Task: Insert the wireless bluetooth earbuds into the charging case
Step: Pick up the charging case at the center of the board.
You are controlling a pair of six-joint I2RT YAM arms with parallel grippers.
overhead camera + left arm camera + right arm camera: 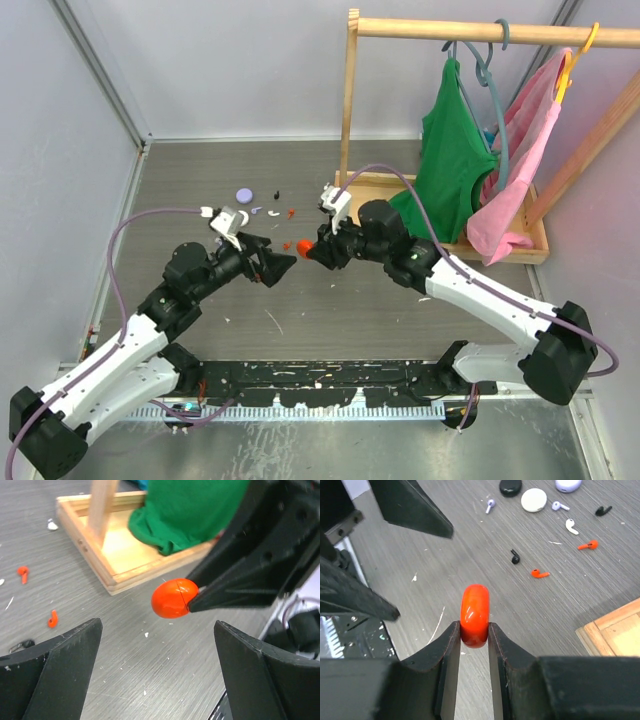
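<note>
Table (300,330): grey work surface; it carries every loose item and both arm bases sit at its near edge.
Clothes rack (350,100): stands at the far right with a green garment (455,150) hanging into its wooden base tray. It is no part of the task and is well apart from the buds.
Right gripper (474,629): pinches the red charging case (475,614) by its two flat faces, edge-on and lifted off the table. Judged to be presenting it to the other arm.
Left gripper (157,645): fingers spread wide and empty, aimed straight at the case and near it but not touching. Judged ready to take or open it.
Red charging case: a seam shows in the left wrist view and the lid looks closed. No bud can go in until it is opened.
Other cases: white (534,500), black (510,486) and lilac (568,484) lie flat at the far side, untouched.
Wireless bluetooth earbuds: all lie loose on the table, none in a case. A black bud lies nearest, with two red ones, another black (515,556), white (571,526) and lilac (560,505) beyond.
Risk: the rounded, glossy case could slip from its narrow pinch during a handover.
</note>
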